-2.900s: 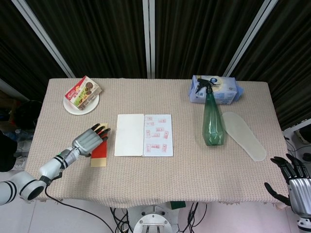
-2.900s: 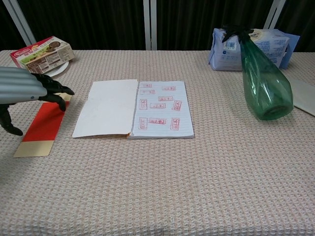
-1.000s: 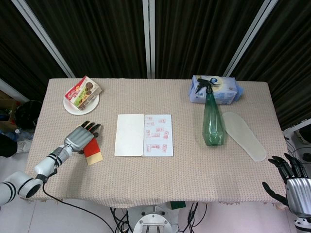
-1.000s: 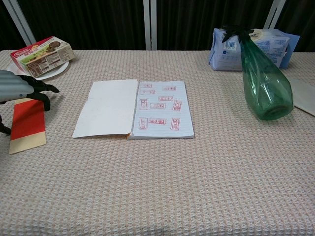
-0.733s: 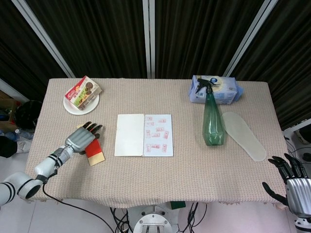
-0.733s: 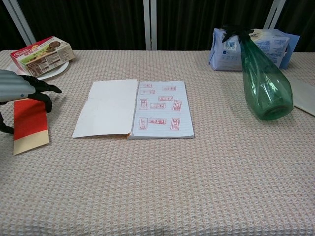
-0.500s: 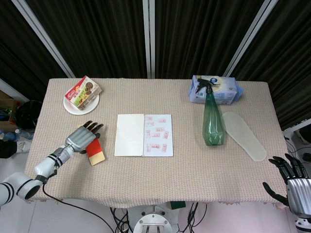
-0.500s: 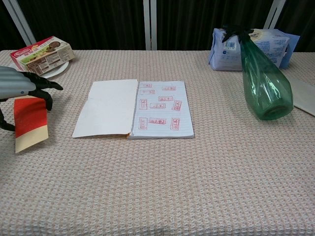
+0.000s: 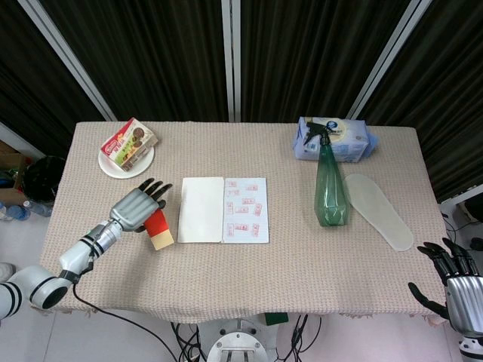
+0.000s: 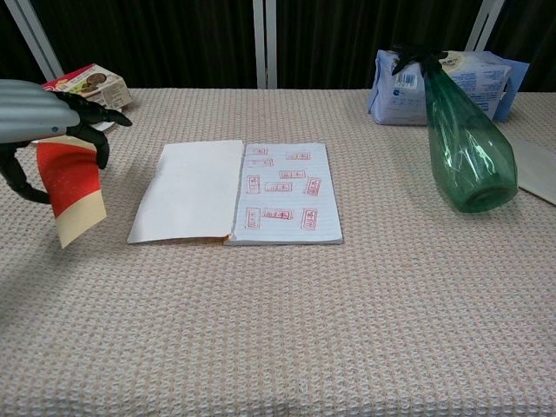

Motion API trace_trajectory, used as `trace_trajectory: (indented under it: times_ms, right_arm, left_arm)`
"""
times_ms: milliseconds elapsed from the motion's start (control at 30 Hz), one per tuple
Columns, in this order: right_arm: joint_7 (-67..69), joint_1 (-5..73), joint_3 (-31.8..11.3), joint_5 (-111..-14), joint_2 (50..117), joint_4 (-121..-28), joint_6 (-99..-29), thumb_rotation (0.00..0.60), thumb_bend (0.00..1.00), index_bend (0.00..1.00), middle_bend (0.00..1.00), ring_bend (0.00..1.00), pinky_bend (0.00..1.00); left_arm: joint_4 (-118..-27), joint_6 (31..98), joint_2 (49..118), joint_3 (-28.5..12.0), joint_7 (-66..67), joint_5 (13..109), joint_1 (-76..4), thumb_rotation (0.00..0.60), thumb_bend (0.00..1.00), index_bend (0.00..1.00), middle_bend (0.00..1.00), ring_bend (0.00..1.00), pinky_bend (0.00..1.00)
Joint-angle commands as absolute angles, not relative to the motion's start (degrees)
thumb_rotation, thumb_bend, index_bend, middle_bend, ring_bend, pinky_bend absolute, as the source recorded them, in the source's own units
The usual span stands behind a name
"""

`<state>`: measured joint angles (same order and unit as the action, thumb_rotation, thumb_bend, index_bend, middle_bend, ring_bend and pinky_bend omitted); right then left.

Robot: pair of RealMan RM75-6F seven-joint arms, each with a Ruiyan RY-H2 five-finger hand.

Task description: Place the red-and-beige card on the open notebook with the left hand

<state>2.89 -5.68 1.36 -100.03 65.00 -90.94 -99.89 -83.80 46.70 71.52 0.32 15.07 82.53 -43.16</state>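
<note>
The left hand (image 9: pixel 138 209) grips the red-and-beige card (image 10: pixel 74 193), lifted off the table (image 9: pixel 249 271) just left of the open notebook (image 9: pixel 223 210); the card hangs tilted.

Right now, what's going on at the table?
The left hand holds the red-and-beige card lifted off the table, just left of the open notebook. The card is not yet over the pages. The right hand hangs off the table's near right corner, fingers spread, holding nothing.

card (image 9: pixel 158 229) left of notebook (image 9: pixel 223 210)
</note>
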Motion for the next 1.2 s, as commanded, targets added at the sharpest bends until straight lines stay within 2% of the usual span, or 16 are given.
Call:
trace_trajectory:
  times_ms: [33,300,533,800,1200]
  right_arm:
    - [3.35,-5.67,1.39,-99.92,65.08,-90.62,-99.83,0.6,0.17,0.26,0.21,0.1,0.17]
    - [4.83,-5.76,1.34,-99.45,64.95,-89.54,-99.96,0.6,0.18,0.26,0.21,0.1,0.17]
    - [5.0,-5.49,1.29,-99.67,64.31,-89.77,-99.8,0.6,0.18,0.26,0.21,0.1,0.17]
    - [5.34,-5.15,0.96,-98.79,63.36,-90.22,-99.08,0.6,0.17,0.26,0.21,0.1,0.17]
    - [6.27,-4.31,0.55,-97.33,63.07,-89.85,-97.3,0.6,0.18,0.26,0.21,0.1,0.17]
  left_arm:
    - [-86.52,45.01,72.14,-2.03,18.26,80.34,-45.52,0.6,0.41,0.4,0.0,0.0,0.07]
    - [-89.3,37.88,78.09,-7.06,28.83,71.03,-54.22,0.6,0.41,0.4,0.0,0.0,0.07]
    - [-86.23,33.92,83.7,-8.9,36.26,62.21,-62.3,0.6,0.41,0.4,0.0,0.0,0.07]
    - [-80.3,32.82,89.98,-8.6,39.62,51.64,-69.32,0.6,0.41,0.39,0.0,0.0,0.07]
    - [-71.04,30.8,96.8,-5.65,40.43,44.29,-76.41,0.6,0.41,0.38,0.0,0.0,0.06]
